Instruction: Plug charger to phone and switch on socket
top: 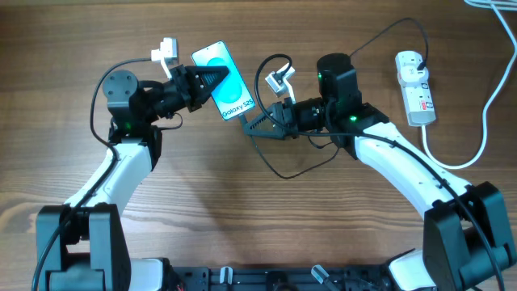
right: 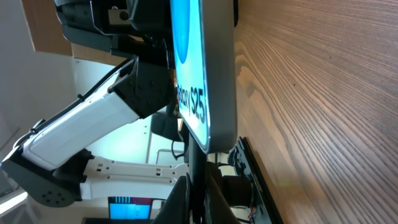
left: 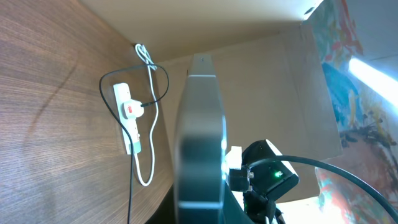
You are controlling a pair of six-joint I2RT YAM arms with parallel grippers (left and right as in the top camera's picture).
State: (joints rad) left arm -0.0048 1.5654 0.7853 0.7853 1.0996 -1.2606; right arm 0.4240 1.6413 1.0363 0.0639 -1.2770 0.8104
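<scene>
The phone (top: 220,77), turquoise screen with "Galaxy S25" text, is held off the table by my left gripper (top: 208,81), which is shut on it. It shows edge-on in the left wrist view (left: 200,137) and at a slant in the right wrist view (right: 205,68). My right gripper (top: 260,125) is shut on the charger plug (top: 247,118), which meets the phone's text end. The plug (right: 196,158) runs from my fingers (right: 198,196) up to that end; I cannot tell how deep it sits. The white socket (top: 414,87) lies at the far right, also in the left wrist view (left: 127,115).
The black charger cable (top: 283,172) loops on the table below my right arm and arcs to the socket (top: 404,26). A thick white cord (top: 483,121) trails from the socket along the right edge; it shows in the left wrist view (left: 149,143).
</scene>
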